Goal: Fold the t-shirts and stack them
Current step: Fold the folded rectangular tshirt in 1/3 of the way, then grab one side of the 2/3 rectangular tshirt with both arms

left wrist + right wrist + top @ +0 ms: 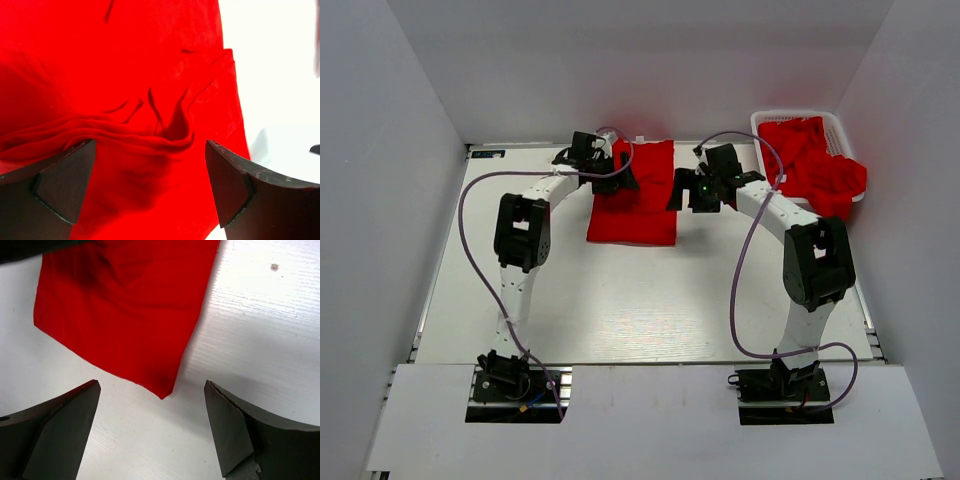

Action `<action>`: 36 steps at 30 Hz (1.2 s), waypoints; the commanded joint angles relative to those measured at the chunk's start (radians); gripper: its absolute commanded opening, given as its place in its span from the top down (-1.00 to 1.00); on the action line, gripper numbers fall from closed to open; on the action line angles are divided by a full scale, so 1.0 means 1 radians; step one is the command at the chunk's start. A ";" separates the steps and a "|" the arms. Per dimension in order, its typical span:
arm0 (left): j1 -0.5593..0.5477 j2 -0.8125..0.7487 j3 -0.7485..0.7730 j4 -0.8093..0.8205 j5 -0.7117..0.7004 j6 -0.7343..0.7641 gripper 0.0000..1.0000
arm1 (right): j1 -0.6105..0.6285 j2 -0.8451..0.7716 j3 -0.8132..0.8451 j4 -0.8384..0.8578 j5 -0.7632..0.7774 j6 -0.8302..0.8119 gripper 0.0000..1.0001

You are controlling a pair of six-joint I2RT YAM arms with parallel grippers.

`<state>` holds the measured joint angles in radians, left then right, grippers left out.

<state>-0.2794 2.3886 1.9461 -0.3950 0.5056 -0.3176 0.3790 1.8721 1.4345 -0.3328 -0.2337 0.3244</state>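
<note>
A red t-shirt lies partly folded as a tall rectangle at the table's far middle. My left gripper is open over its left side; in the left wrist view its fingers straddle wrinkled red fabric with nothing held. My right gripper is open just right of the shirt; the right wrist view shows a flat corner of the shirt above the bare table between the fingers. More red t-shirts are heaped in the basket at the far right.
The white slotted basket stands at the far right corner, with shirts spilling over its front edge. White walls enclose the table on three sides. Purple cables loop from each arm over the table.
</note>
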 commanded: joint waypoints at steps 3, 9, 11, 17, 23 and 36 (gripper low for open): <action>0.013 0.033 0.131 0.018 -0.047 -0.012 -1.00 | -0.008 -0.042 -0.013 0.026 0.013 -0.007 -0.81; 0.022 0.124 0.300 -0.079 -0.065 -0.031 -1.00 | -0.005 -0.048 0.015 -0.015 0.037 -0.031 -0.81; 0.031 0.084 0.289 -0.088 -0.065 -0.031 -1.00 | -0.003 -0.062 0.004 -0.021 0.054 -0.030 -0.81; 0.031 -0.181 0.133 -0.146 -0.226 0.049 -1.00 | 0.012 -0.100 -0.052 -0.025 0.118 -0.015 -0.81; 0.031 -0.506 -0.296 -0.188 -0.430 0.069 -1.00 | 0.060 -0.073 -0.068 -0.035 0.217 -0.001 -0.81; 0.008 -0.520 -0.570 -0.133 -0.501 0.048 -1.00 | 0.164 0.084 -0.008 -0.055 0.387 0.099 -0.81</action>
<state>-0.2661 1.8668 1.3766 -0.5419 0.0315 -0.2707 0.5419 1.9347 1.3808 -0.3721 0.0910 0.3855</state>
